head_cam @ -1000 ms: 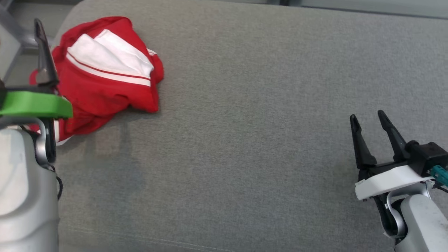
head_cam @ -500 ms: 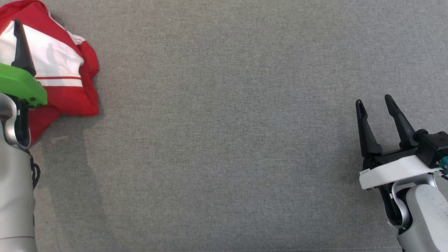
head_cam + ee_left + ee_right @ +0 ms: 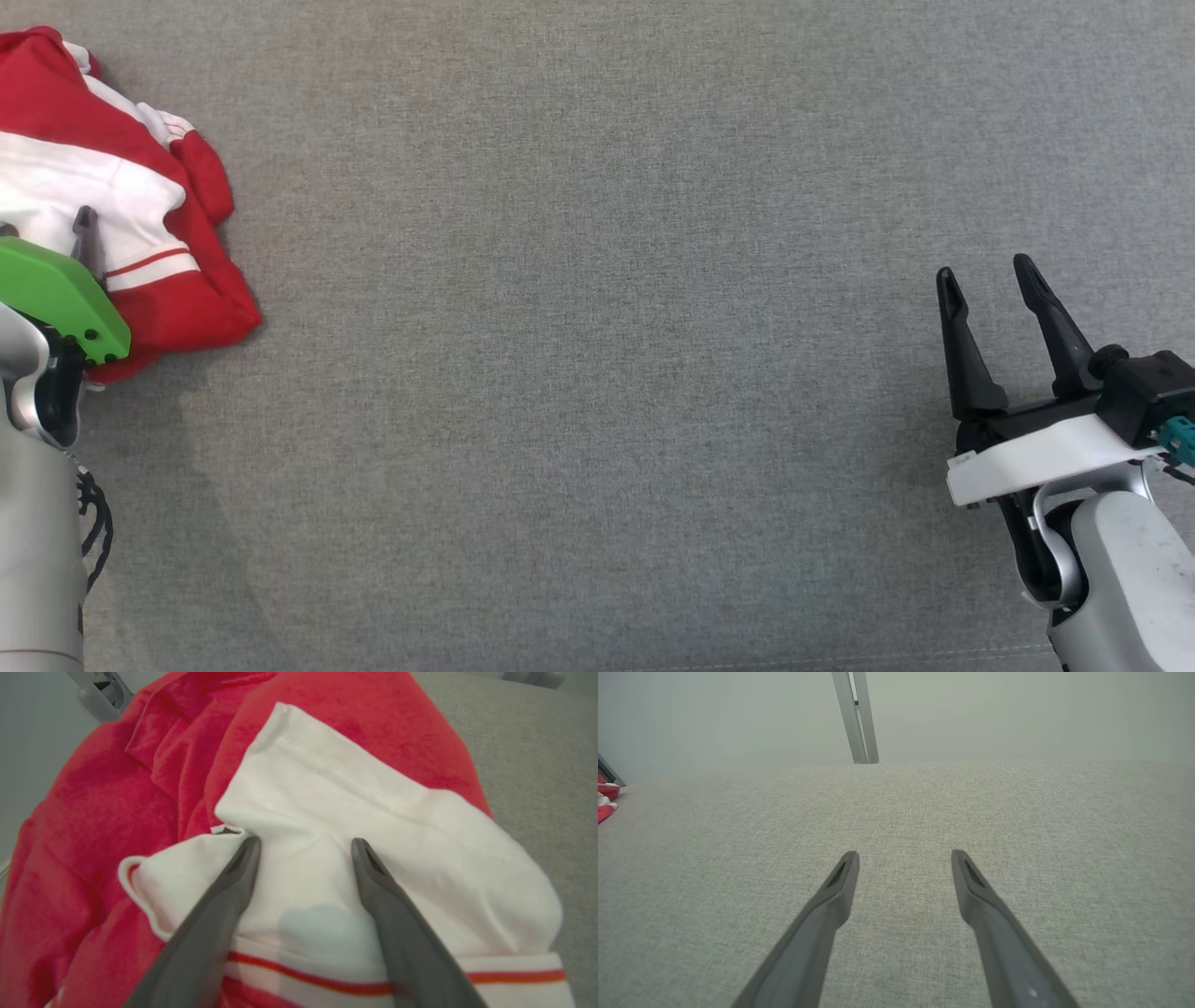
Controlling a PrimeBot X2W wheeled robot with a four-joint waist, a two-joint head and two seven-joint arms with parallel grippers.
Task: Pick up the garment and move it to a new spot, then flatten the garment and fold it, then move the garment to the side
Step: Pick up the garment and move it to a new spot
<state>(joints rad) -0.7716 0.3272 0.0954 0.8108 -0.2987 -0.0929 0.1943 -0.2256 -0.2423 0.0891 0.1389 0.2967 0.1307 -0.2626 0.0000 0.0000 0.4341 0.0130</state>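
Over the garment [image 3: 355, 732], left pincer [image 3: 304, 842] (tips apart).

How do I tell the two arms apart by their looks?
Left gripper: green plate at its base, black cable along the silver forearm. Right gripper: white plate, black block with a teal connector. Both have long, dark, tapered fingers.

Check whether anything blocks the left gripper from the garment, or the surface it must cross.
Nothing visible does. The open left gripper sits right at the garment, fingers straddling a white fold; nothing visible lies on the grey surface beside it.
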